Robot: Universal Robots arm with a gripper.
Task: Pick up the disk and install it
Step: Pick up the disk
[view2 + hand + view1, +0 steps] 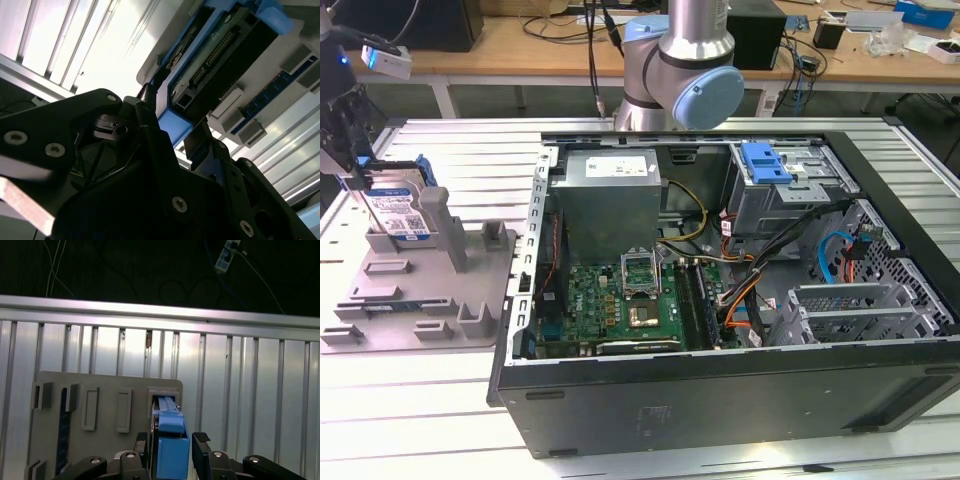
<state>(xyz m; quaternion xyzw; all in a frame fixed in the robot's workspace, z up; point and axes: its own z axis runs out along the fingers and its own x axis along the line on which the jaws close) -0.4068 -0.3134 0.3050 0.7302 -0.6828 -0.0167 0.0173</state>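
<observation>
The flat silver metal disk (400,210), framed in blue plastic, is seen standing on edge in a slot of the grey plastic fixture plate (430,300). It is well apart from the open black computer case (720,400), and bare slatted aluminium table (410,420) is left around the plate. In the first wrist view the black gripper (172,440) is shown spread, its fingers (201,445) flanking the disk's blue frame with slim gaps. The white-and-blue label is shown in the exterior view. The disk's lower edge is hidden in the slot.

My feed shows the disk (395,208) blue-framed and white-and-blue labelled, the fixture (420,300) plain grey, the counter (430,420) silver with ribbed stripes.
</observation>
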